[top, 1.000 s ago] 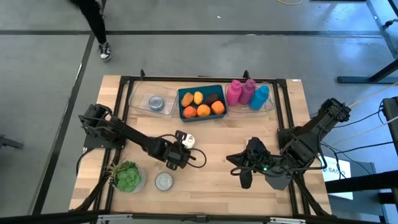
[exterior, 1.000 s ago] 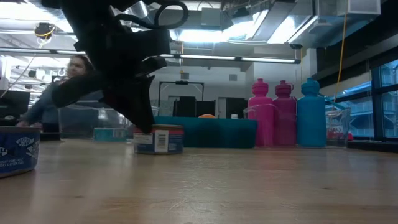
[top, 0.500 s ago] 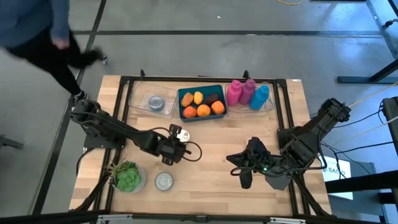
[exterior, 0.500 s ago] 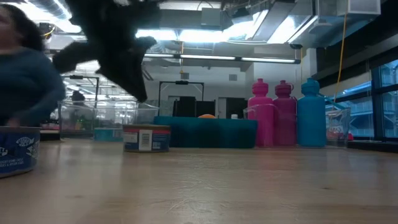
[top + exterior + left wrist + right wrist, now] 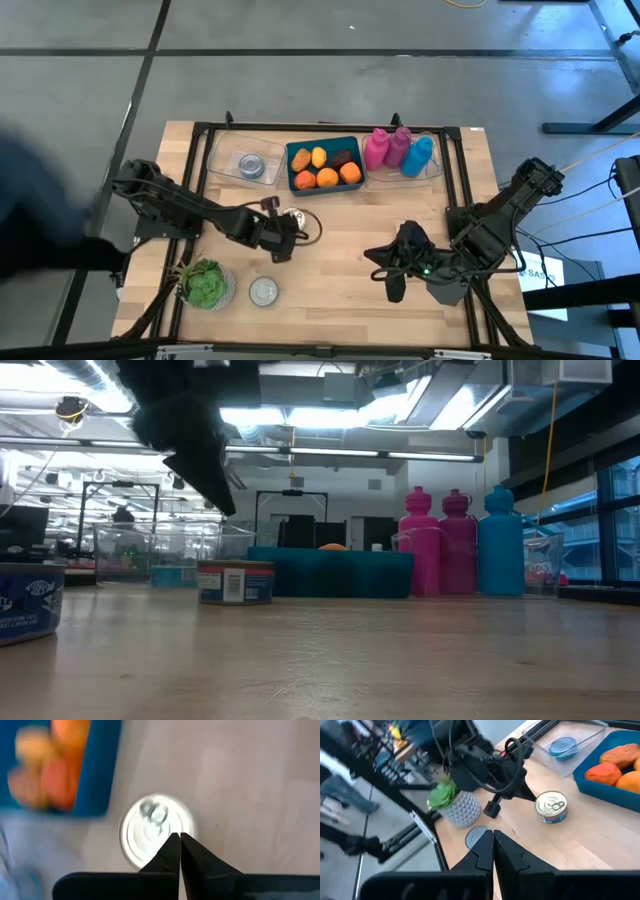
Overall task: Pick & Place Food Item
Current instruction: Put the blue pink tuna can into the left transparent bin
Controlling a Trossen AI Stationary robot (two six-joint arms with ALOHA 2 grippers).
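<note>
A small tin can (image 5: 293, 214) stands upright on its base on the wooden table, its silver lid (image 5: 157, 827) facing up. My left gripper (image 5: 283, 248) hangs shut above the table, just on the near side of the can and clear of it (image 5: 492, 810). In the low view its fingertips (image 5: 225, 505) hang well above the can (image 5: 235, 581). My right gripper (image 5: 395, 287) waits shut over the table's near right part (image 5: 493, 837). A blue tray (image 5: 292, 150) at the far middle holds orange and brown food pieces.
A clear tray (image 5: 222, 168) with a blue-lidded can sits far left. Two pink bottles (image 5: 385, 148) and a blue bottle (image 5: 418, 155) stand far right. A potted plant (image 5: 205, 283) and a second can (image 5: 264, 291) stand near left. Bare wood lies mid-table.
My left gripper has risen from beside the can and rolled about its own axis, staying shut. The can has slid a little toward the table's far left, still upright. A person has walked past the table's left side.
</note>
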